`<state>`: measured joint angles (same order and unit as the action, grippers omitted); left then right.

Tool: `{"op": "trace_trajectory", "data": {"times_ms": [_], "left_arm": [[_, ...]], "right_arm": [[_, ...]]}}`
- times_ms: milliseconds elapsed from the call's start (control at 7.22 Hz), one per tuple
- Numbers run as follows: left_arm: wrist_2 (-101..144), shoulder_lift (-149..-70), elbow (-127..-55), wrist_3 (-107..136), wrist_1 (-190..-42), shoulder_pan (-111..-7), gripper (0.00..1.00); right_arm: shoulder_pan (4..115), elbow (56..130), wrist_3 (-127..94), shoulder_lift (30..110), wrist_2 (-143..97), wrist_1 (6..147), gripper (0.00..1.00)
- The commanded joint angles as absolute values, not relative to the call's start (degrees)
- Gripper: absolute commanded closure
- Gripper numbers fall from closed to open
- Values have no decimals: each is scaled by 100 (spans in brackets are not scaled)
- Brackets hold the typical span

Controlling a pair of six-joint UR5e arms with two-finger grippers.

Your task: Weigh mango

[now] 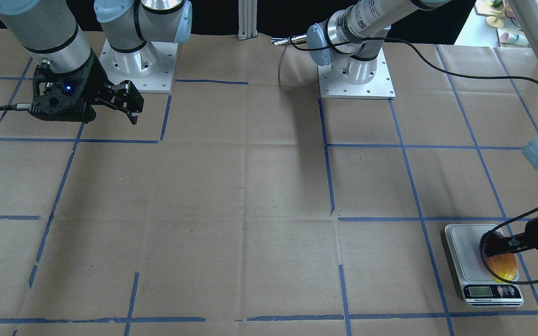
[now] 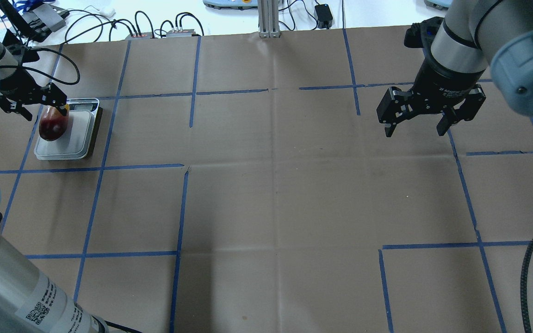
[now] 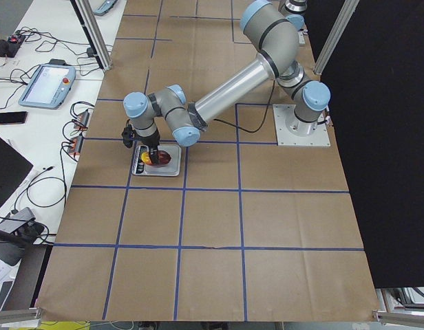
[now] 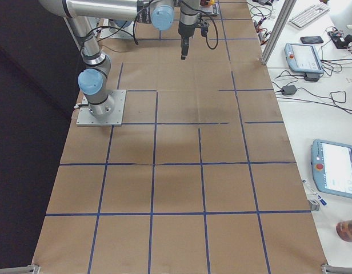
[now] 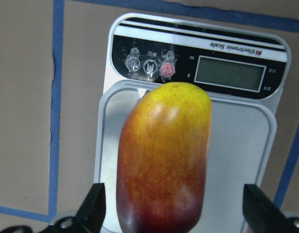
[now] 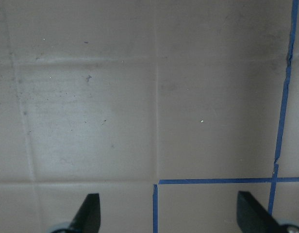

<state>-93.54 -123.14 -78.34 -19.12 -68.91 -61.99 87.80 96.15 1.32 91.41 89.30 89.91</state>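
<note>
Left wrist-mounted: mango (image 5: 164, 160) resting on scale (image 5: 241, 145), left jaws spread clear of it; right jaws spread

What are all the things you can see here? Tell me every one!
Mango: one, dark red fading to yellow, lying on the scale.
Scale: one, white with a black button panel, on the table at the robot's left.
Table: one, covered in brown paper.
Tape lines: many, blue, making a grid on the paper.
Tablets: two, grey-blue, on the white side desk.
Left pincer: one, black, open, just over the mango.
Right pincer: one, black, open, empty, above bare paper.
Arms: two, silver with pale blue joints, one on each side.
</note>
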Motion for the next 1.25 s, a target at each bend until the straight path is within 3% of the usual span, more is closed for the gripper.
{"op": "trace_trajectory", "data": {"times_ms": [0,415,692,1108], "left_arm": [[-9360,-11518,-7866,-1611,-7623,-6510,0],[-9325,-10584,-7884,187,-8594,-7835,0],[-9168,-10416,-7866,1120,-8710,-8741,0],[-9149,-9952,-8128,1205,-8954,-9184,1]], "right_arm": [[8780,9615,132,9141,8930,8991,0],[8780,9615,132,9141,8930,8991,0],[8780,9615,132,9141,8930,8983,0],[8780,9615,132,9141,8930,8983,0]]}}
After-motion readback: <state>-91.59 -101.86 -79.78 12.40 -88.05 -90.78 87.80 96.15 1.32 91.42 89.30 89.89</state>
